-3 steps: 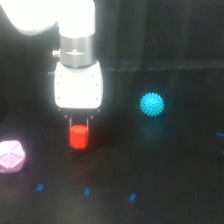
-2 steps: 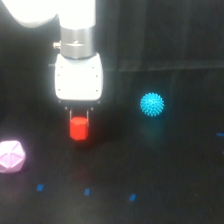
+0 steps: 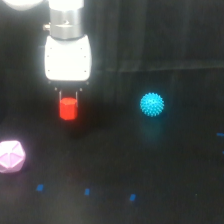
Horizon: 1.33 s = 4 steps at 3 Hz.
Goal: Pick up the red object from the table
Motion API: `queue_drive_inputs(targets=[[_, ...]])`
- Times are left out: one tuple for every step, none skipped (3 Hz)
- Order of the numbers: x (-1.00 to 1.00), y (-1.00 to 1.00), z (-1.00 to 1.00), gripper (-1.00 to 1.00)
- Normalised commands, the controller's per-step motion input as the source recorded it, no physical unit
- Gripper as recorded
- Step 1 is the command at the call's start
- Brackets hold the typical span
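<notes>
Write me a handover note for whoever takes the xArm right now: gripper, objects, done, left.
Gripper: shut on the red object, which hangs below the white gripper body.
Table: the cyan spiky ball sits toward the exterior view's right, the pink polyhedron at its left edge; both untouched.
Done: grasp made; the block looks to be off the surface.
Left: confirm the hold is secure.
</notes>
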Motion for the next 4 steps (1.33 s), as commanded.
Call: queue_drive_inputs(targets=[[0.12,0.82,1.0,-1.0],[-0.28,1.0,1.0,-0.94],[0.18,-0.07,0.11,-0.8],[-0.4,0.64,0.93,-1.0]])
